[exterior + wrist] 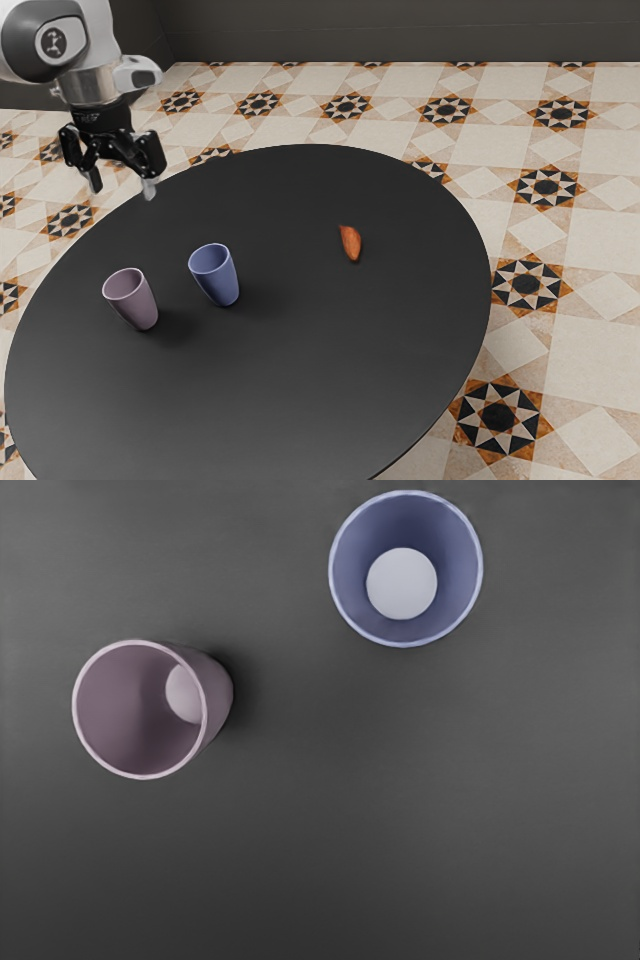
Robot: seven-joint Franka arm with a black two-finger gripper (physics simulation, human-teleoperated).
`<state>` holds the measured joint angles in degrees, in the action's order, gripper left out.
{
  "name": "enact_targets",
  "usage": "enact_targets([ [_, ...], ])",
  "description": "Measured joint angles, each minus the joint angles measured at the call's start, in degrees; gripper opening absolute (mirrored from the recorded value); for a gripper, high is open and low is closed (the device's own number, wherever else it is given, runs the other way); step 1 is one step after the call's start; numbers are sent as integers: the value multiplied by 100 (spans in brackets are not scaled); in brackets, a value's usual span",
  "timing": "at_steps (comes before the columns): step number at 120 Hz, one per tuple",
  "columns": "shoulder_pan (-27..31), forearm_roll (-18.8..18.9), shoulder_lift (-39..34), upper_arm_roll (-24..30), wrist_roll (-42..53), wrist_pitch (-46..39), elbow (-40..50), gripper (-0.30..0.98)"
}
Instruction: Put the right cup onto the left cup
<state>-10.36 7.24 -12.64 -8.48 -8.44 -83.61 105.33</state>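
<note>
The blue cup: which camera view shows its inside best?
The wrist view, because it looks down into the blue cup, showing the whole round rim and pale bottom. The exterior view shows its outer side and slanted rim, with the inside only partly seen.

Left cup (140, 308) (the exterior view's left): on the table (300, 400), near the right cup (222, 285).
Right cup: on the table, between the left cup and the third item (351, 244).
Third item: on the table, to the exterior view's right of both cups.
</note>
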Motion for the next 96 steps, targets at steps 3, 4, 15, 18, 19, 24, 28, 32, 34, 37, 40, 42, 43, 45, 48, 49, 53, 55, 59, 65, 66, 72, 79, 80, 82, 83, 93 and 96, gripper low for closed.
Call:
enact_targets([
  [3,-1,4,-7,17,51,-87,-13,68],
  [4,-1,6,-9,23,68,-114,-17,68],
  [15,12,19,64,55,233,-413,-20,68],
  [18,34,13,158,54,256,-544,-8,68],
  [19,41,10,195,53,255,-591,-6,68],
  [24,62,-20,364,51,197,-823,2,68],
  [28,71,-53,494,50,111,-1015,13,68],
  [32,78,-125,619,49,25,-1216,40,67],
  [34,80,-175,673,49,-18,-1328,82,67],
  [37,83,-239,742,49,-84,-1491,151,67],
  [40,89,-294,803,49,-149,-1639,216,67],
  [42,94,-333,842,49,-191,-1729,260,67],
  [43,96,-353,857,48,-212,-1772,283,67],
  [45,100,-397,882,48,-252,-1864,343,67],
  [48,105,-455,907,48,-311,-2004,443,67],
  [49,107,-473,913,48,-330,-2050,477,67],
  [53,110,-532,929,48,-403,-2215,588,67],
  [55,112,-557,933,48,-438,-2289,641,67],
  [59,113,-601,931,48,-507,-2419,756,67],
  [65,116,-648,925,48,-609,-2578,907,67],
  [66,117,-654,925,48,-626,-2601,927,67],
  [72,122,-710,923,48,-724,-2747,1054,67],
  [79,127,-787,927,48,-831,-2912,1200,67],
  [80,127,-800,928,48,-845,-2933,1217,67],
  [82,128,-826,928,48,-874,-2977,1255,67],
  [83,129,-838,929,48,-887,-2998,1273,67],
  [93,148,-920,932,48,-1015,-3184,1481,67],
  [96,163,-935,939,48,-1050,-3233,1537,67],
])
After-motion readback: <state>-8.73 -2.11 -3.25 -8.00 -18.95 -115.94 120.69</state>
